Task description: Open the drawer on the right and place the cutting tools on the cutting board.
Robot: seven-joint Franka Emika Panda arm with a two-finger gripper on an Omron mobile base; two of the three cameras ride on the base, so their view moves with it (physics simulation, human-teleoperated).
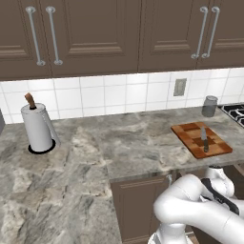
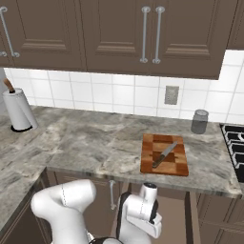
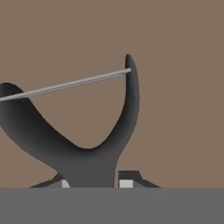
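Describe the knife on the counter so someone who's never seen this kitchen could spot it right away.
Start at the grey marbled counter under the dark wall cabinets, and look toward its stove end for the checkered wooden cutting board. The knife lies flat and diagonal on that board. Unlike the upright grey jar behind the board, it is slim, with a dark handle and grey blade.

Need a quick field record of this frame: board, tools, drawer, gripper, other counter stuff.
cutting board: flat on the counter, near the front edge, left of the stove
knife: lying on the board, diagonal in the right base view
second tool: dark Y-shaped piece with a thin metal bar across its prongs, close in the hand view, brown surface behind
drawer: below the board, appears pulled open
gripper: fingertips either side of the Y-shaped tool's stem; contact unclear
other: paper towel roll, grey jar
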